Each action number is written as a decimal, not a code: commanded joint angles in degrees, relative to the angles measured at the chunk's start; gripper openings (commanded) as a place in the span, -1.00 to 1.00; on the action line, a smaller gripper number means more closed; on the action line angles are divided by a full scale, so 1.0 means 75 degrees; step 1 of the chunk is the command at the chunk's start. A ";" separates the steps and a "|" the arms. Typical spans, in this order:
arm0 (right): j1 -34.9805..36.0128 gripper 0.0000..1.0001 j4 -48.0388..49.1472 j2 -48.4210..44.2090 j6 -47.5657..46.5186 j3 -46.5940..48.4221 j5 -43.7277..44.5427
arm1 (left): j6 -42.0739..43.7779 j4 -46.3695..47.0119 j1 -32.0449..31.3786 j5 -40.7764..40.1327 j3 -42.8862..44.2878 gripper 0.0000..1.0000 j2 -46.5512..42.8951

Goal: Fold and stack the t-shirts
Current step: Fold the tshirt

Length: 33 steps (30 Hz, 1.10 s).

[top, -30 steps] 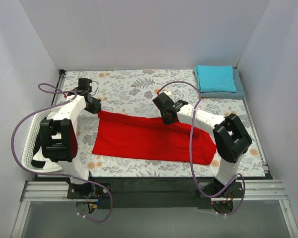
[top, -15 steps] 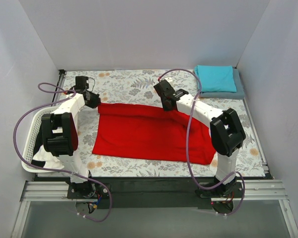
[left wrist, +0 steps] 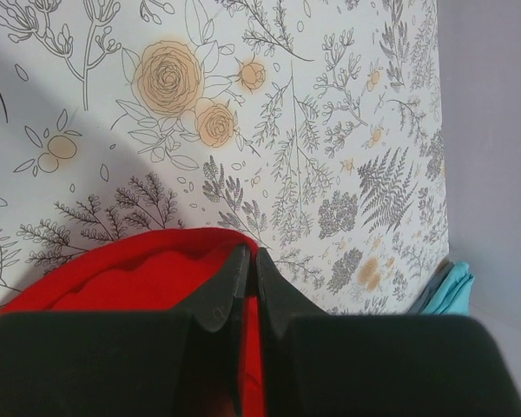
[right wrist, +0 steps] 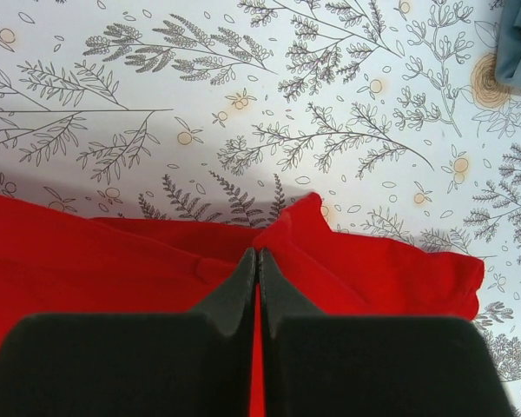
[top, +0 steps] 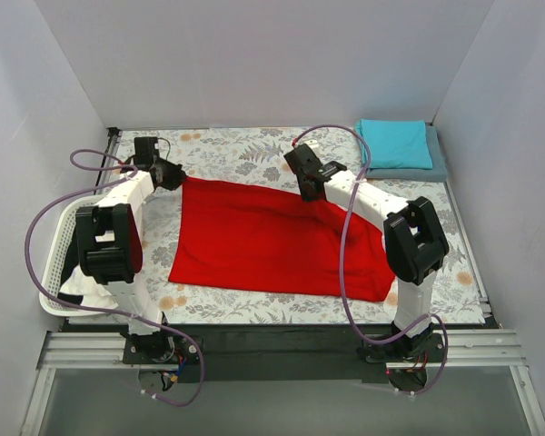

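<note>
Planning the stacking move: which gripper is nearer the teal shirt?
Right. The right gripper pinches the red shirt at its far edge, left of the teal shirt; the left gripper pinches its far-left corner, much farther away.

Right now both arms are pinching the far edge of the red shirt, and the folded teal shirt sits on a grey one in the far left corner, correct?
Not quite: that stack is in the far right corner. The top view shows the teal shirt folded on the grey-blue shirt. The rest holds: the left fingers and right fingers pinch the red shirt at its far edge.
</note>
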 commanded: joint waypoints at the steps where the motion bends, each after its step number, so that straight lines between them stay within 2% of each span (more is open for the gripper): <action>1: -0.0037 -0.97 0.0012 -0.0214 -0.0019 0.0125 0.0205 | 0.0143 0.0263 0.0086 0.0276 0.0242 -1.00 0.0142; 7: -0.0037 -0.97 0.0001 -0.0565 0.0051 -0.0226 -0.0193 | 0.0190 0.0251 0.0121 0.0347 -0.0155 -1.00 0.0014; 21: 0.0068 -0.97 -0.0011 -0.1760 0.0555 -0.1902 -0.1693 | 0.0061 -0.0287 0.0332 0.0206 -0.1339 -1.00 -0.1228; 33: 0.0502 -0.97 -0.0093 -0.1819 0.0730 -0.2371 -0.1917 | 0.0131 -0.0838 0.0367 0.0042 -0.2160 -1.00 -0.1849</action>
